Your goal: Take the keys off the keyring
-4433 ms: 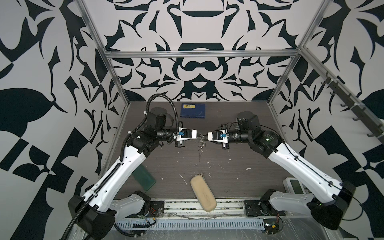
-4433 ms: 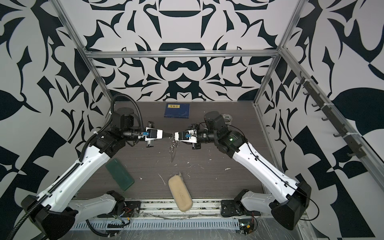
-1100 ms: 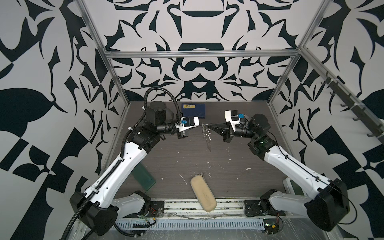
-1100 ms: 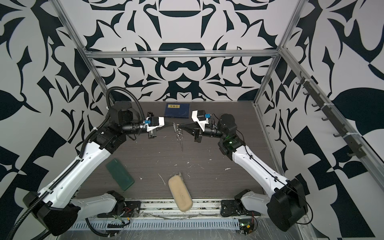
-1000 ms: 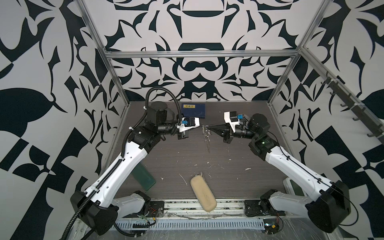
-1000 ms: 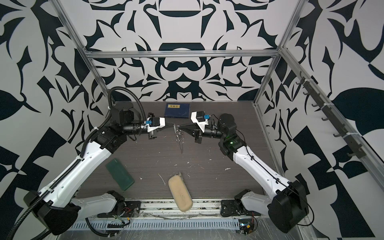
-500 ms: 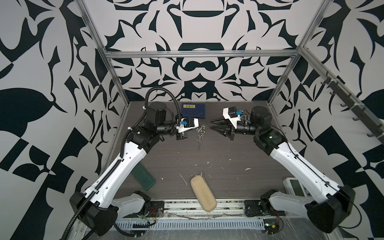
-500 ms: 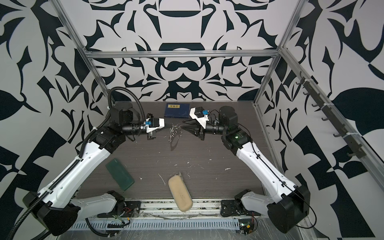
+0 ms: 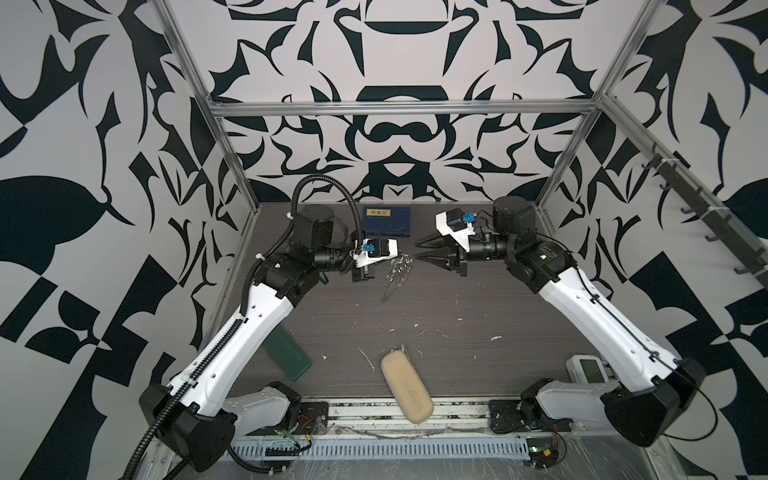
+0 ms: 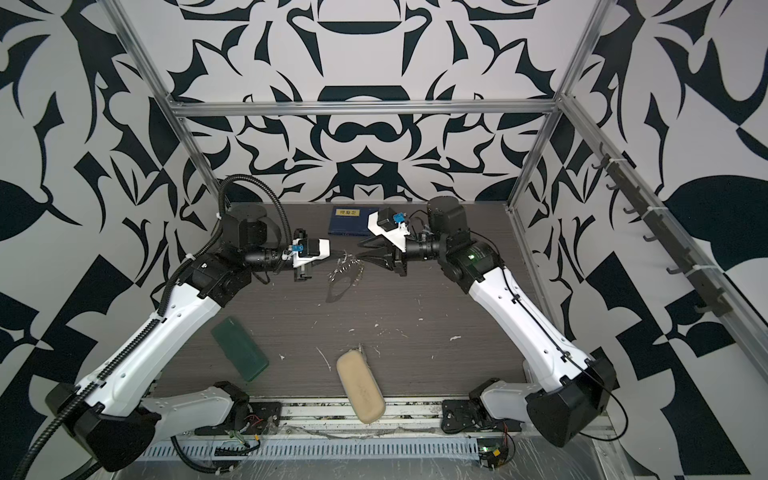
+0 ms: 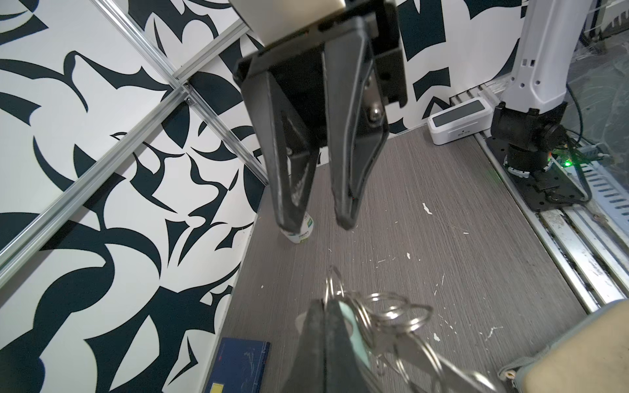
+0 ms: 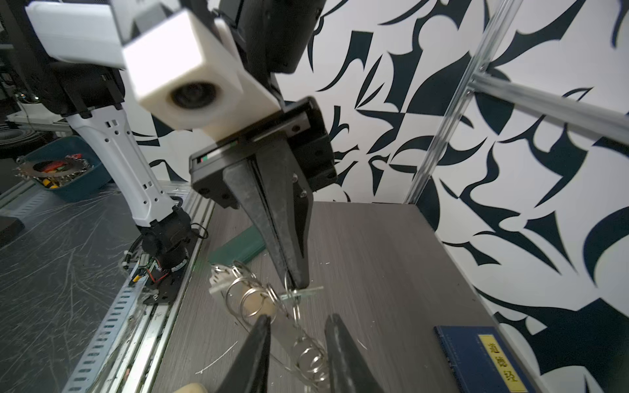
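Observation:
The keyring (image 9: 398,271) (image 10: 344,270) is a bunch of silvery wire rings hanging above the table's back middle. My left gripper (image 9: 400,258) (image 11: 325,302) is shut on one of its rings (image 12: 289,285). In the left wrist view, one of the keys (image 11: 354,326), with a pale greenish head, lies against my finger among the rings (image 11: 394,311). My right gripper (image 9: 417,248) (image 12: 297,319) is open just right of the bunch. A short chain of rings (image 12: 309,354) hangs between its fingers without being gripped.
A blue book (image 9: 387,216) lies at the back. A beige case (image 9: 407,387) sits at the front edge and a green case (image 10: 239,353) at front left. A white device (image 9: 588,368) is at front right, and a printed roll (image 11: 302,232) by the right wall.
My right gripper has opened and let go of the bunch. The bunch has swung left and now hangs from my left gripper alone.

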`<state>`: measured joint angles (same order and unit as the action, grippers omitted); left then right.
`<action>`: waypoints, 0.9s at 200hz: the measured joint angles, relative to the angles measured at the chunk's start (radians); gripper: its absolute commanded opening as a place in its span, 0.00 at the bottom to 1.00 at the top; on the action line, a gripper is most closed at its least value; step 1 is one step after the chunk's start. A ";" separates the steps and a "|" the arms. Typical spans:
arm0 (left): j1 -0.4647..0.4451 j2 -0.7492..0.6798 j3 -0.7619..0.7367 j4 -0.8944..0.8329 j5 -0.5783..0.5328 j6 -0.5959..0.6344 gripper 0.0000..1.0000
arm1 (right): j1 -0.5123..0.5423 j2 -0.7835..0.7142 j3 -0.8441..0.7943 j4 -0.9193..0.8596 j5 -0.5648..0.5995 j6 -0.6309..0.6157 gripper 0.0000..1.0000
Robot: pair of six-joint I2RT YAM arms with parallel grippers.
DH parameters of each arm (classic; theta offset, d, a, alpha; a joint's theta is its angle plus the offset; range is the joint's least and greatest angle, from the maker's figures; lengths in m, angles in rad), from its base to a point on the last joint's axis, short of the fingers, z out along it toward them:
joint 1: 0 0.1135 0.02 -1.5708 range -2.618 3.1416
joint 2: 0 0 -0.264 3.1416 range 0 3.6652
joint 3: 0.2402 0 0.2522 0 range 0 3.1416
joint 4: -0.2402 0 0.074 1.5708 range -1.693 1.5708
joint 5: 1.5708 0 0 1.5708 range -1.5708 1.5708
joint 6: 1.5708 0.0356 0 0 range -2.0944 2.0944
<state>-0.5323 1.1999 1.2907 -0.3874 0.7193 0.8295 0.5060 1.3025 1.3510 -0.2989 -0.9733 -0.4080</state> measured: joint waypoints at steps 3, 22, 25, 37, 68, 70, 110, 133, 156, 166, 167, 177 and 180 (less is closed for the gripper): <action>0.000 0.000 0.000 0.000 0.000 0.000 0.00 | 0.001 0.003 0.000 -0.003 0.000 -0.001 0.29; 0.000 0.000 0.000 0.000 0.000 0.001 0.00 | 0.009 0.024 0.000 -0.018 0.000 -0.014 0.25; 0.000 0.000 0.000 0.000 0.000 0.001 0.00 | 0.010 0.026 0.000 -0.020 0.000 -0.013 0.25; 0.000 0.000 0.000 0.000 0.000 0.001 0.00 | 0.014 0.033 0.003 -0.028 0.000 -0.019 0.23; 0.000 0.000 0.001 0.000 0.001 0.001 0.00 | 0.018 0.035 0.008 -0.037 0.000 -0.033 0.11; 0.000 0.000 0.001 0.000 0.001 0.001 0.00 | 0.018 0.035 0.009 -0.038 0.001 -0.030 0.10; 0.000 0.000 0.001 0.000 0.003 0.001 0.00 | 0.019 0.039 0.018 -0.053 0.002 -0.046 0.12; 0.000 0.000 0.001 -0.003 0.002 0.001 0.00 | 0.019 0.045 0.022 -0.056 0.003 -0.055 0.15; 0.000 0.000 0.001 -0.003 0.001 0.001 0.00 | 0.019 0.050 0.023 -0.057 0.004 -0.061 0.00; 0.000 0.000 0.001 -0.003 0.000 0.001 0.00 | 0.019 0.053 0.024 -0.066 0.002 -0.059 0.00; 0.000 0.000 0.001 -0.003 0.000 0.001 0.00 | 0.019 0.053 0.024 -0.066 0.002 -0.061 0.00; 0.000 -0.001 0.001 -0.005 -0.001 0.001 0.00 | 0.019 0.055 0.027 -0.067 0.004 -0.063 0.00; 0.000 -0.001 0.001 -0.005 -0.001 0.001 0.00 | 0.019 0.055 0.027 -0.067 0.003 -0.063 0.00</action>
<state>-0.5323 1.1988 1.2919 -0.3920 0.7185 0.8307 0.5251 1.3575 1.3777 -0.3660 -0.9699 -0.4706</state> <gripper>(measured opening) 0.039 0.047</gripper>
